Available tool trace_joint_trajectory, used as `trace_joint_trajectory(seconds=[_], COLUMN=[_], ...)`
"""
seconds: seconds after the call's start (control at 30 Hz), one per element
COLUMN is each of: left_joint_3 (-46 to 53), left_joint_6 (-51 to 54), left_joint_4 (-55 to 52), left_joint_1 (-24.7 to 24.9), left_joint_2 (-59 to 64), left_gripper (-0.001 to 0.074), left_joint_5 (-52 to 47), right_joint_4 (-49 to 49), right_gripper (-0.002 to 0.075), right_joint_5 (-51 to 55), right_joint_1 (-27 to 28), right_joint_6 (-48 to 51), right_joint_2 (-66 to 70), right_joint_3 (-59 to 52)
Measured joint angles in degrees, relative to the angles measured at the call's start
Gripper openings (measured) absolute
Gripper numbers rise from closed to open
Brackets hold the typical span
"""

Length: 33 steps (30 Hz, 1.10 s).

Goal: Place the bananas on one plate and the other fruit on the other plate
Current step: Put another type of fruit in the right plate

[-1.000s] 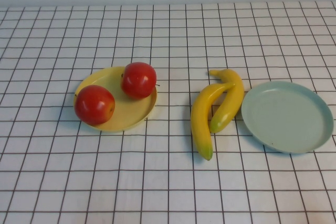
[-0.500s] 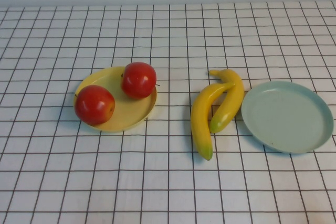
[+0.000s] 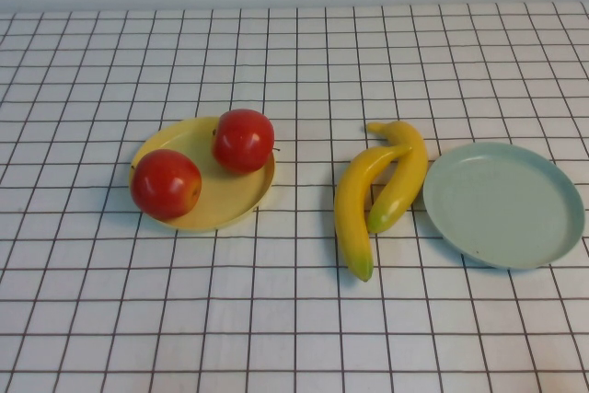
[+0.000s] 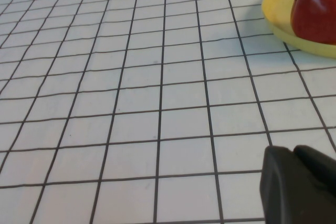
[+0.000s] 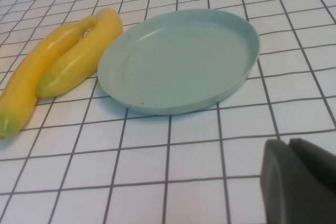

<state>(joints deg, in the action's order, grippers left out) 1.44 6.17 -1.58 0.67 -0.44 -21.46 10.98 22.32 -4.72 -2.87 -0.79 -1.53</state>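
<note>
Sitting on the yellow plate (image 3: 204, 175) at left, both apples (image 3: 166, 184) are done. The bananas (image 3: 379, 187) lie touching, just left of the empty blue-green plate (image 3: 504, 203). The right pincer (image 5: 302, 184) should take one mid-length; the left pincer (image 4: 299, 184) stays low; both pincers are shut.

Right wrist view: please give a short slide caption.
Two bananas lie beside the bare blue-green plate; right gripper low nearby.

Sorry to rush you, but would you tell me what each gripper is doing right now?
Left gripper: parked low near the yellow plate, holding nothing; shut.
Right gripper: parked near the blue plate, holding nothing; shut.
</note>
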Motion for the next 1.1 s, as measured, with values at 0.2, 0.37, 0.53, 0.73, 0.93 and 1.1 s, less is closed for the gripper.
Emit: trace_joint_trajectory(seconds=[0.2,0.37,0.53,0.73,0.93,1.1], left_joint_3=[0.0,0.0,0.0,0.0,0.0,0.0], left_joint_6=[0.0,0.0,0.11,0.11,0.11,0.11], left_joint_4=[0.0,0.0,0.0,-0.1,-0.2,-0.2], left_joint_1=[0.0,0.0,0.0,0.0,0.0,0.0], left_joint_2=[0.0,0.0,0.0,0.0,0.0,0.0], left_gripper=[-0.0002,-0.0002,-0.0002,-0.0002,-0.0002,-0.0002], left_joint_5=[0.0,0.0,0.0,0.0,0.0,0.0], right_joint_4=[0.0,0.0,1.22,31.53,46.98,46.98], right_gripper=[-0.0016,-0.0016,-0.0016,-0.0016,-0.0016,-0.0016], right_joint_5=[0.0,0.0,0.0,-3.92,-8.45,-8.45], right_joint_1=[0.0,0.0,0.0,0.0,0.0,0.0], right_joint_6=[0.0,0.0,0.0,-1.96,-1.69,0.73], right_joint_2=[0.0,0.0,0.0,0.0,0.0,0.0], right_joint_3=[0.0,0.0,0.0,0.0,0.0,0.0])
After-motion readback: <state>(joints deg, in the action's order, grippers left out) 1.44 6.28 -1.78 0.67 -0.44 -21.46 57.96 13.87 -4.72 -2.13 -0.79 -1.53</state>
